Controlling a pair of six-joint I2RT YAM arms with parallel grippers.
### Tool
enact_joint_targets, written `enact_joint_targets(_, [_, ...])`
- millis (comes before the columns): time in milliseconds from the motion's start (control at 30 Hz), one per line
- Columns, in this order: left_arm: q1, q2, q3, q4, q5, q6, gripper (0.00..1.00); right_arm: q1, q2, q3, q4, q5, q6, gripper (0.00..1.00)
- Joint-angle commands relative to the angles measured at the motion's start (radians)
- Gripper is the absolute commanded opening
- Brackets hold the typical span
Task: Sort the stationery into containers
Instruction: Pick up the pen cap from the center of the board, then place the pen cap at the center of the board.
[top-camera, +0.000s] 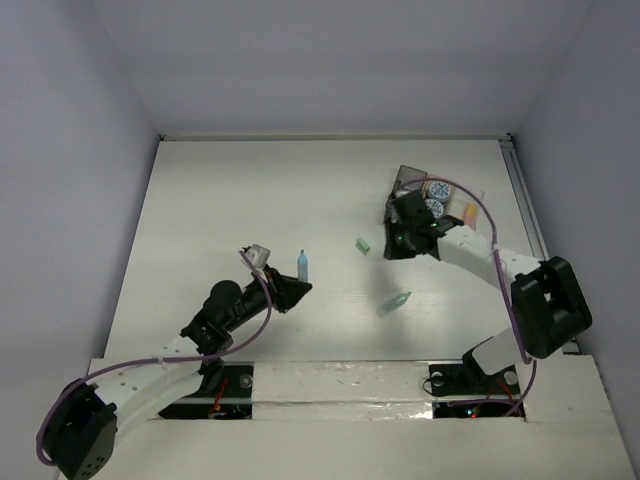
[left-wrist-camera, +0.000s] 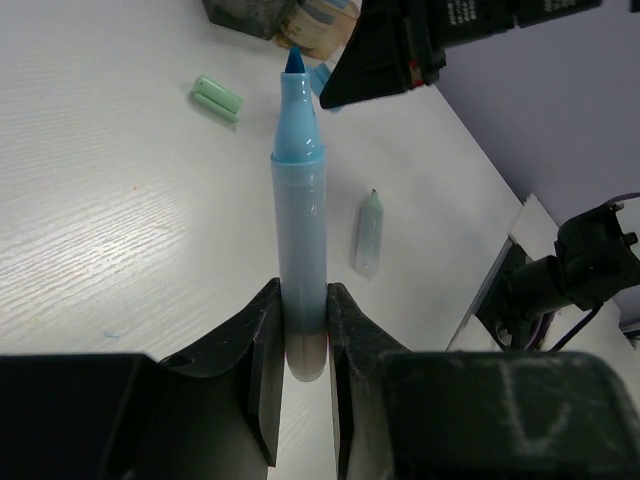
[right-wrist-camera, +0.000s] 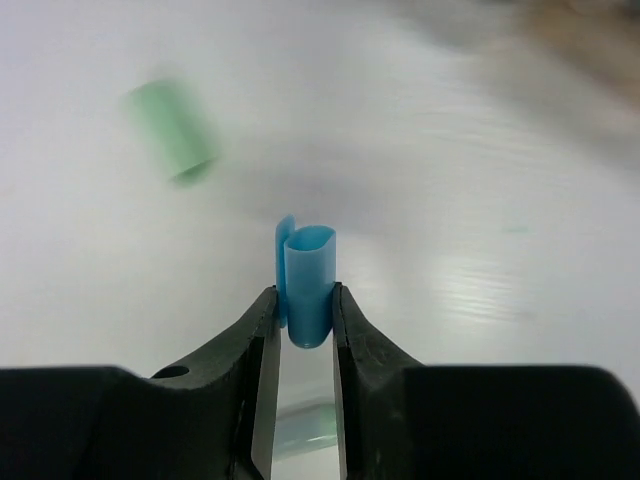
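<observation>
Left gripper: jaws clamped on the lower end of the light blue marker. The marker projects straight out from the fingers, uncapped, tip pointing away.

Right gripper: jaws clamped on the blue cap, which projects a short way past the fingertips.

Beyond the left jaws, a mint green marker lies on the table, just right of the held marker and not touching it. A mint green cap lies farther out, left of the marker tip. In the top view this cap lies just left of the right gripper.

The containers sit directly behind the right gripper. Two round jars and an orange stick rest there; their compartments cannot be told.
</observation>
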Motion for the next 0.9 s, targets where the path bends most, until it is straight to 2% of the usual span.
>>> enact_joint_targets(0, [-0.004, -0.031, 0.042, 0.007, -0.043, 0.028, 0.00, 0.224, 0.005, 0.037, -0.043, -0.192, -0.014, 0.09])
enact_joint_targets(100, [-0.004, -0.082, 0.043, -0.042, -0.109, 0.031, 0.00, 0.325, 0.088, 0.067, -0.044, -0.189, -0.014, 0.09])
enact_joint_targets(300, [-0.004, -0.168, 0.026, -0.114, -0.195, 0.031, 0.00, 0.366, 0.183, 0.087, -0.021, -0.148, -0.044, 0.10])
enact_joint_targets(367, [-0.004, -0.168, 0.026, -0.118, -0.201, 0.031, 0.00, 0.377, 0.202, 0.098, -0.024, -0.138, -0.060, 0.16])
enact_joint_targets(433, [-0.004, -0.159, 0.025, -0.111, -0.201, 0.029, 0.00, 0.377, 0.217, 0.106, -0.034, -0.108, -0.067, 0.30])
enact_joint_targets(467, [-0.004, -0.159, 0.025, -0.110, -0.201, 0.028, 0.00, 0.377, 0.214, 0.106, -0.034, -0.086, -0.069, 0.46])
enact_joint_targets(533, [-0.004, -0.143, 0.023, -0.102, -0.201, 0.028, 0.00, 0.377, 0.186, 0.101, -0.037, -0.077, -0.069, 0.62])
enact_joint_targets(667, [-0.004, -0.131, 0.023, -0.095, -0.199, 0.028, 0.00, 0.386, 0.094, 0.081, -0.040, -0.074, -0.046, 0.74])
enact_joint_targets(767, [-0.004, -0.122, 0.025, -0.091, -0.201, 0.032, 0.00, 0.409, 0.025, 0.041, -0.023, -0.108, -0.008, 0.74])
enact_joint_targets(867, [0.005, -0.116, 0.028, -0.090, -0.204, 0.034, 0.00, 0.441, 0.002, -0.021, 0.058, -0.204, 0.049, 0.62])
